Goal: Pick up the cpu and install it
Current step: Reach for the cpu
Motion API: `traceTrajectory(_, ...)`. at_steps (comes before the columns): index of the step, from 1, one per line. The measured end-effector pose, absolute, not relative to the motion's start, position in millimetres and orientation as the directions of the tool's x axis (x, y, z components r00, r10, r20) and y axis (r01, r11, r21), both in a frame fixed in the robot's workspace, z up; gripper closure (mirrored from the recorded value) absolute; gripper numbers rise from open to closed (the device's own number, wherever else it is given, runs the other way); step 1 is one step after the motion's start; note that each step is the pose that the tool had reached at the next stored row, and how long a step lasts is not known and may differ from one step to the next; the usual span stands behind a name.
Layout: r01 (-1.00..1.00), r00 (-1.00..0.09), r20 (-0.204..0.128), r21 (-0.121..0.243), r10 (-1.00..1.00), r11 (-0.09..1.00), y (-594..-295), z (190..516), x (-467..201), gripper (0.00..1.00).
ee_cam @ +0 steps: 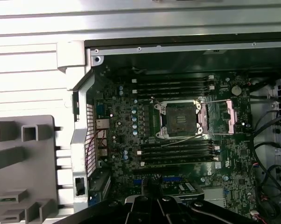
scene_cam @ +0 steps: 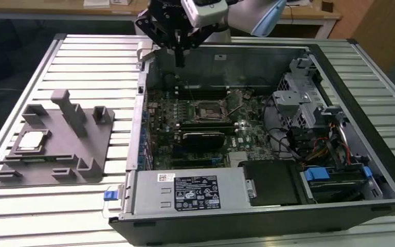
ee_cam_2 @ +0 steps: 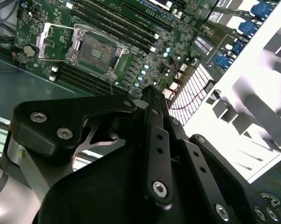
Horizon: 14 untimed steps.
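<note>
The cpu (scene_cam: 33, 140), a small flat square chip with a silvery-grey metal top and a pale rim, is not in my jaws. It lies flat on the tray outside the case, so the pick is not yet made.

My jaws look pressed together with nothing between them, pointing straight down. They hang above the motherboard inside the black-and-grey metal computer case (scene_cam: 252, 62), toward the tray side. I judge they ride that high to stay clear of the case walls.

The case lies on its side with the panel off. That turns the green motherboard (ee_cam: 126, 140) face up, so a straight downward approach can reach it. About mid-board inside the case sits the square black socket with a metal frame (ee_cam: 180, 120). In the first wrist view its frame is swung aside and its thin lever wire is released. The socket looks empty, left open to receive the chip.

Outside the case, on the exterior view's left of it, the grey plastic tray with upright posts (scene_cam: 60, 154) stands near the case wall. The cpu rests in a shallow seat toward the tray end farther from the case, metal top up, well apart from my jaws. I take it the seat keeps the chip square and in a known spot, with its edges free to grip.

Case and tray both rest on the slatted aluminium desk (scene_cam: 60, 67).
</note>
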State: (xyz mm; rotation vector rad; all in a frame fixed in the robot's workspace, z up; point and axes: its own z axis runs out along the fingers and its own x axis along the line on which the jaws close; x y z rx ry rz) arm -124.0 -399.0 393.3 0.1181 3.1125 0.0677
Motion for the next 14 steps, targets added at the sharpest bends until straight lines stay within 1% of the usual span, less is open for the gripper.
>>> traceTrajectory(14, 0.075, -0.997, -0.024, 0.044, 0.076, 0.996, -399, 393, -136, 0.89)
